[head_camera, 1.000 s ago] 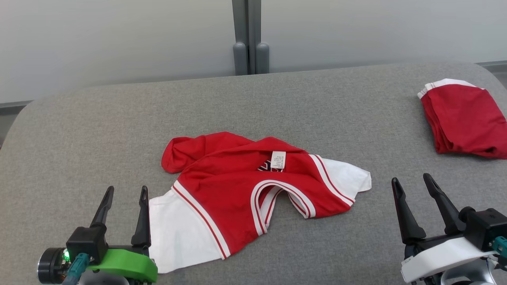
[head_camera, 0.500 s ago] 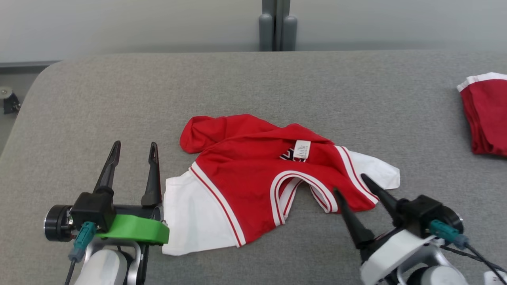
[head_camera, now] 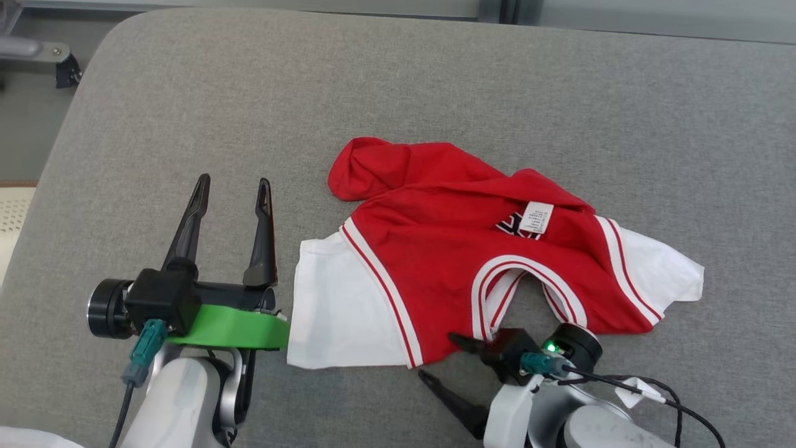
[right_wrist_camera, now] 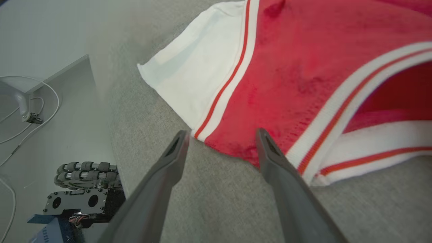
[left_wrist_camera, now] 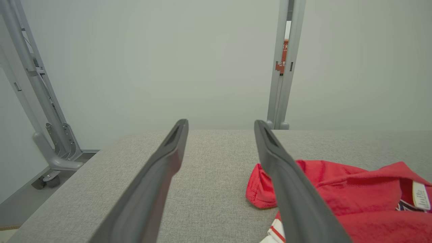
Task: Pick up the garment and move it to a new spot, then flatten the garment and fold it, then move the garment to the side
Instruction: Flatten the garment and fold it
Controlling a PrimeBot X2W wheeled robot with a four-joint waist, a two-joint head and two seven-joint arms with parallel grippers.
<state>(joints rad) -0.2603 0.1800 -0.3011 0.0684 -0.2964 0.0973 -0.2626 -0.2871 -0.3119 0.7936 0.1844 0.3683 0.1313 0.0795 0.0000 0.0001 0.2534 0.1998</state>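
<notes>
A red garment with white sleeves and striped trim [head_camera: 460, 261] lies crumpled on the grey table [head_camera: 435, 81], its white label up near the collar. My left gripper [head_camera: 231, 185] is open just left of the white sleeve, over bare cloth; its wrist view shows the red garment [left_wrist_camera: 354, 199] to the right of the fingers. My right gripper [head_camera: 438, 356] is open at the garment's near hem, fingers pointing left. In the right wrist view the gripper [right_wrist_camera: 219, 135] straddles the red hem edge of the garment [right_wrist_camera: 297, 77], with nothing held.
The table's rounded left edge [head_camera: 56, 155] drops to the floor, where a metal stand foot [head_camera: 37, 53] sits. The right wrist view shows the table edge, floor cables [right_wrist_camera: 20, 111] and a wheeled base [right_wrist_camera: 84, 189] below. A grey post [left_wrist_camera: 283, 64] stands behind the table.
The head camera has tilted down and turned left, so the second red garment at the right has left the view. My right gripper swung in to the garment's near hem and now points left.
</notes>
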